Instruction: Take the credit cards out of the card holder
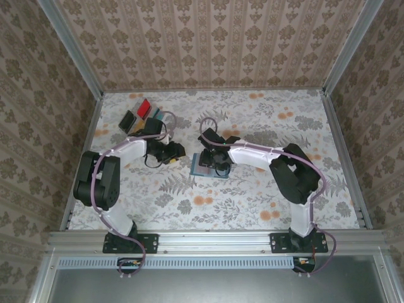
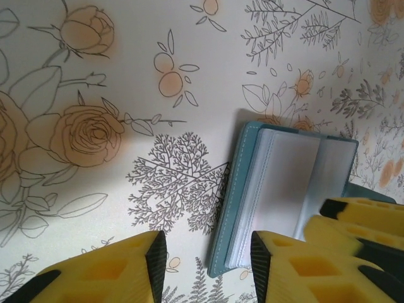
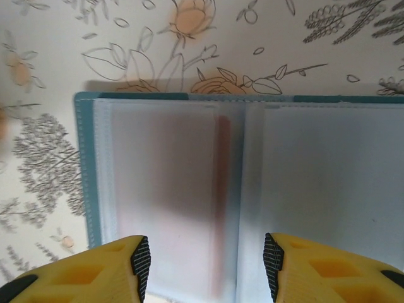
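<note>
Teal card holder (image 3: pixel 328 189) lies open beneath my right gripper (image 3: pixel 205 265), jaws parted and empty, my left gripper (image 2: pixel 208 259) also open beside its edge; pinching the frosted sleeve (image 3: pixel 158 189) along with the reddish card (image 3: pixel 221 177) inside could, I judge, lift the whole soft holder.

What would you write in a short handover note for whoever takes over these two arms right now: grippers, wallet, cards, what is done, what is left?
Left gripper: open, empty, beside the wallet.
Right gripper: open, empty, over the open wallet.
Cards: several lie grouped at the far left of the table.
Done: wallet lies open, those cards are out.
Left: a reddish strip shows through a frosted pocket, probably another card; pull it out and check the other pockets.
</note>
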{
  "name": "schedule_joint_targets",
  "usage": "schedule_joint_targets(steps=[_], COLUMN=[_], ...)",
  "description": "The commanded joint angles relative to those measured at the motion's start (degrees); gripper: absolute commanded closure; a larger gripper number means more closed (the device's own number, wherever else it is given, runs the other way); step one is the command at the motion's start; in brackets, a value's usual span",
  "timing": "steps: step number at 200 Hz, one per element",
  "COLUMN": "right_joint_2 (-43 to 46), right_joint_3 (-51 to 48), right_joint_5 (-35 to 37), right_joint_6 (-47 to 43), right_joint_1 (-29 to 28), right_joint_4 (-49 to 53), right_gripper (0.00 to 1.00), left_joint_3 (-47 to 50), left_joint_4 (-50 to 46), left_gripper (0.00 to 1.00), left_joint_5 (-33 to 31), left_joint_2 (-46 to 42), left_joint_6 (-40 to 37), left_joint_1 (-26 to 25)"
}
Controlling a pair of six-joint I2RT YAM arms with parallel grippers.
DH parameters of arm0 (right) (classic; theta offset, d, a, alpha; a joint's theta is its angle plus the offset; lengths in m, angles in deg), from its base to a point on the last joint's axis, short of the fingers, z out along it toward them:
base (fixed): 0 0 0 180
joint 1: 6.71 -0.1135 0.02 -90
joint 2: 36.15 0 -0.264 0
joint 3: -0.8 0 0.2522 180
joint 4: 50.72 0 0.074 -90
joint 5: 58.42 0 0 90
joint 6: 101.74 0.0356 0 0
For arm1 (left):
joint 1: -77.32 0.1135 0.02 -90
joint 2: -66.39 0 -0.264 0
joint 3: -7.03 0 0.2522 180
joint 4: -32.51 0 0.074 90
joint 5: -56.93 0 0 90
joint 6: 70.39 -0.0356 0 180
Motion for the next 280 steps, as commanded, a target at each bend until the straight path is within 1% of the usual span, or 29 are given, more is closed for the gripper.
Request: schedule_joint_targets(steps=[1, 26, 42, 60, 72, 100, 125, 129, 149, 151, 155, 203, 221, 256, 280], right_joint_2=[-2.9, -4.9, -5.6, -6.1, -6.0, -5.1, -4.1, -3.9, -3.1, -3.0, -2.8, -1.3, -1.1, -0.6, 0.4], right_joint_3=[3.2, 4.3, 3.8, 2.9, 2.0, 0.2, -1.5, -1.7, -3.0, -3.2, -3.5, -5.4, -5.8, -6.3, -6.7], right_joint_5=[0.5, 3.5, 5.5, 5.5, 5.2, 4.6, 3.6, 3.4, 2.5, 2.4, 2.3, 1.0, 0.6, 0.0, -0.8], right_joint_6=[-1.3, -1.9, -1.8, -1.7, -1.4, -1.1, -0.6, -0.6, -0.3, -0.3, -0.2, 0.4, 0.6, 0.8, 0.9], right_joint_1=[-0.1, -0.1, -0.1, -0.1, 0.0, 0.1, 0.4, 0.5, 0.9, 1.1, 1.1, 1.8, 2.0, 2.3, 2.5], right_joint_4=[6.9, 9.6, 10.2, 10.0, 9.4, 7.8, 5.8, 5.4, 3.9, 3.0, 2.6, 0.3, -0.1, -0.8, -2.0], right_gripper=[0.47, 0.53, 0.57, 0.62, 0.64, 0.65, 0.68, 0.68, 0.69, 0.69, 0.69, 0.71, 0.71, 0.71, 0.71], left_joint_3=[1.2, 1.9, 1.6, 1.0, 0.6, -0.4, -1.2, -1.3, -2.0, -2.1, -2.2, -2.5, -2.9, -2.8, -2.8], left_joint_4=[0.7, 2.5, 2.8, 3.5, 3.8, 4.1, 4.7, 4.7, 4.7, 4.7, 4.7, 5.8, 5.5, 5.3, 6.6], left_gripper=[0.57, 0.57, 0.61, 0.64, 0.65, 0.67, 0.66, 0.66, 0.67, 0.67, 0.67, 0.72, 0.72, 0.71, 0.72], left_joint_5=[2.0, 4.3, 4.7, 5.3, 5.6, 6.0, 6.4, 8.0, 8.6, 8.6, 8.7, 10.3, 10.7, 9.6, 11.4], left_joint_2=[-1.6, -1.0, -0.3, 0.6, 1.1, 2.6, 4.2, 4.4, 5.3, 5.4, 5.6, 6.8, 8.0, 9.1, 9.6], left_joint_6=[0.3, 1.5, 1.8, 2.4, 2.7, 3.1, 3.6, 3.6, 3.6, 3.6, 3.6, 4.2, 4.0, 4.1, 4.5], left_joint_1=[-0.5, -1.5, -2.5, -3.6, -4.5, -6.2, -7.2, -7.3, -7.2, -8.7, -9.1, -9.7, -10.0, -10.0, -9.9])
